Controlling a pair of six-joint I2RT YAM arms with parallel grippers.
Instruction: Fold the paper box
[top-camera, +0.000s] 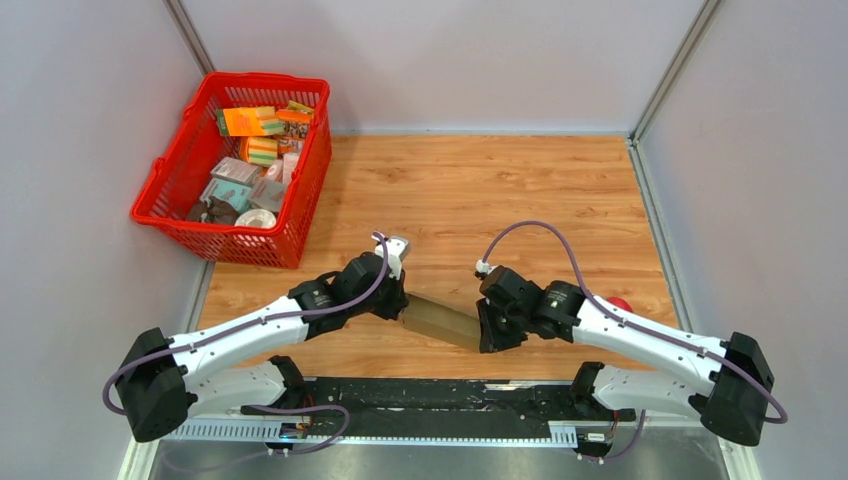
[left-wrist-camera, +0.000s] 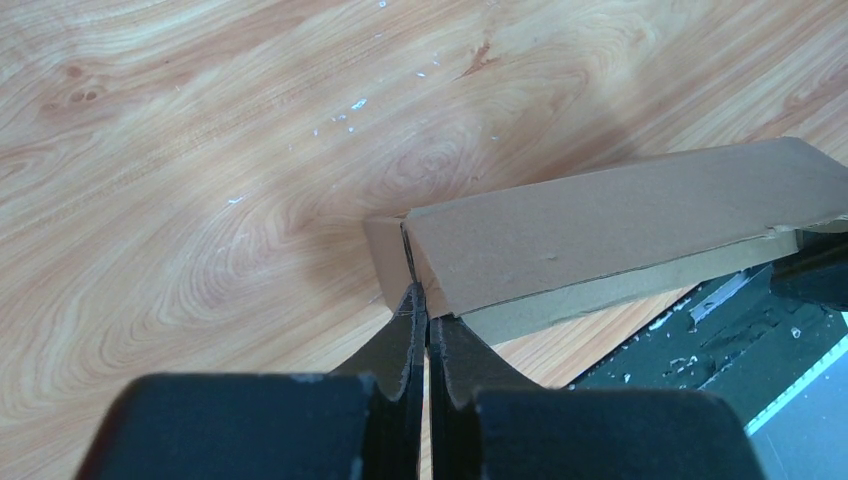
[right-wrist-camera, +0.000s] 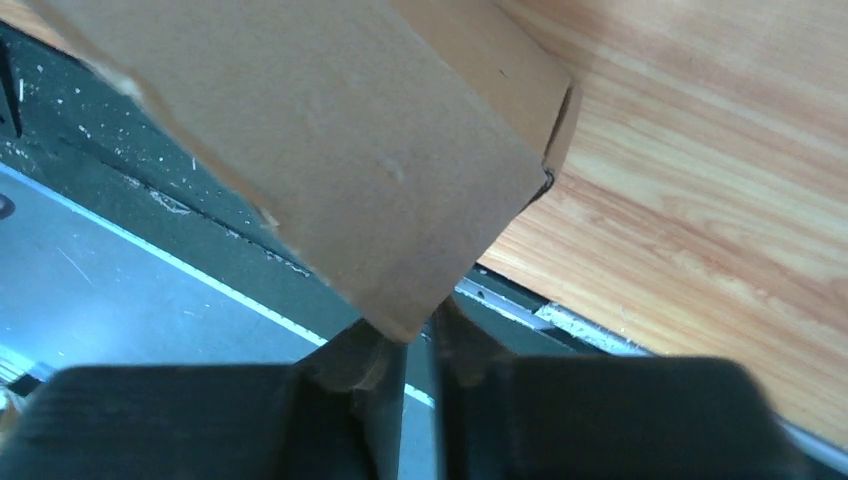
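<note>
A long brown paper box (top-camera: 445, 321) is held between my two arms, just above the near edge of the wooden table (top-camera: 480, 190). My left gripper (top-camera: 400, 305) is shut on the box's left end. In the left wrist view the fingertips pinch a thin flap edge at the box's end (left-wrist-camera: 620, 230), with the gripper (left-wrist-camera: 425, 300) below it. My right gripper (top-camera: 490, 335) is slightly open at the box's right end. In the right wrist view the box (right-wrist-camera: 350, 150) fills the upper frame, and its lower corner sits between the tips of the gripper (right-wrist-camera: 415, 335).
A red basket (top-camera: 235, 165) full of small packages stands at the back left. A small red object (top-camera: 620, 304) lies by the right arm. A black rail (top-camera: 420, 400) runs along the near edge under the box. Grey walls close in both sides.
</note>
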